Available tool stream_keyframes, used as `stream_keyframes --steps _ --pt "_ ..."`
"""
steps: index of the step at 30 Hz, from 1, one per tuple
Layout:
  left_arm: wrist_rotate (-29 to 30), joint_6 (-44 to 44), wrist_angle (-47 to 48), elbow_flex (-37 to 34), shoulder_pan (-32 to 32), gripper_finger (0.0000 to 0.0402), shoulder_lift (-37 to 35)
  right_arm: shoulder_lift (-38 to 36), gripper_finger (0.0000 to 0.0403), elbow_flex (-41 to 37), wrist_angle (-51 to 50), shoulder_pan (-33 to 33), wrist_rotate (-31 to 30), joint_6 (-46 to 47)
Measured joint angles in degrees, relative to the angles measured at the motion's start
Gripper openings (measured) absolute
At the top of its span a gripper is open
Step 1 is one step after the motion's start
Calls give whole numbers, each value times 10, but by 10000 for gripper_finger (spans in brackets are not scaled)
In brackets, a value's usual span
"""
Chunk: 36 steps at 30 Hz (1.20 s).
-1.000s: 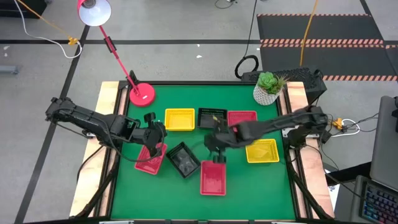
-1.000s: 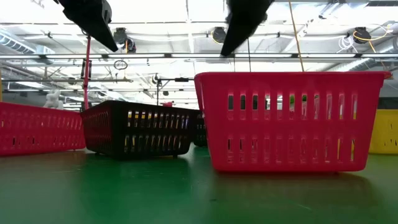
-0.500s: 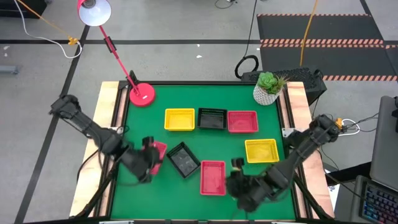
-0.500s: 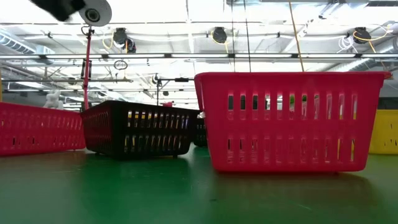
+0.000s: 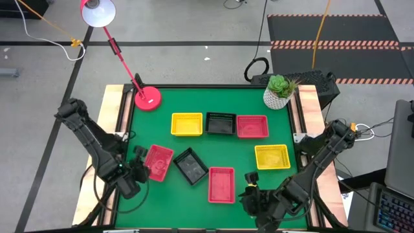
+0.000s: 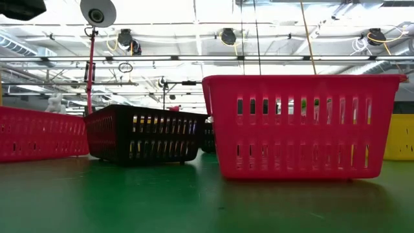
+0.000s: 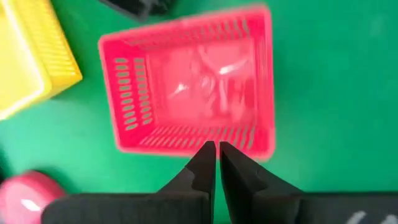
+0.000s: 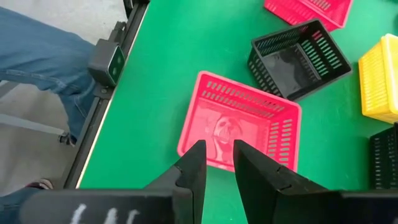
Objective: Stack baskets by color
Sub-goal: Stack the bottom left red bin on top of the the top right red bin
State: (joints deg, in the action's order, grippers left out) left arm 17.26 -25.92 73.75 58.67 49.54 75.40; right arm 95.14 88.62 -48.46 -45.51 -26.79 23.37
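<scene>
Both arms have pulled back to the near edge of the counter (image 5: 259, 103). The left end effector (image 5: 131, 183), clenched with nothing in it, has left the tilted red basket (image 5: 157, 162) on the green. The right end effector (image 5: 253, 199), fingers slightly parted and empty, has retreated from the middle. The other red basket (image 5: 222, 184) and black basket (image 5: 191, 166) lie unmoved.

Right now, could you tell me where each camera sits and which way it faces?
High: overhead, straight down on the table; both arms show.
Low: at tabletop height, level across to a red basket; part of the left gripper shows.
Left wrist: above another red basket; the shut left gripper shows.
Right wrist: the right gripper shows.
Shared: right wrist and low see the same red basket.
</scene>
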Motion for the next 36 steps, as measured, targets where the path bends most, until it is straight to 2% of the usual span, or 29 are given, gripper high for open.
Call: stream_keyframes --steps 7,12,15,18,22,25,32,36 --pt "-21 222 24 0 -12 27 0 0 73 0 2 0 0 -1" --pt "-28 327 31 0 -46 28 0 0 73 0 2 0 0 -2" --pt "-51 359 29 -2 -70 50 0 0 73 0 2 0 0 -1" --pt "-52 377 29 -22 -87 94 0 0 73 0 2 0 0 -1" --pt "-28 416 18 -72 -99 152 0 0 73 0 2 0 0 -1" --pt "-17 458 -10 -107 -105 178 0 0 73 0 2 0 0 -1" --pt "-17 505 -107 -161 -108 191 0 0 73 0 2 0 0 -14" --pt "-17 513 -110 -169 -108 191 0 0 73 0 2 0 0 -16"
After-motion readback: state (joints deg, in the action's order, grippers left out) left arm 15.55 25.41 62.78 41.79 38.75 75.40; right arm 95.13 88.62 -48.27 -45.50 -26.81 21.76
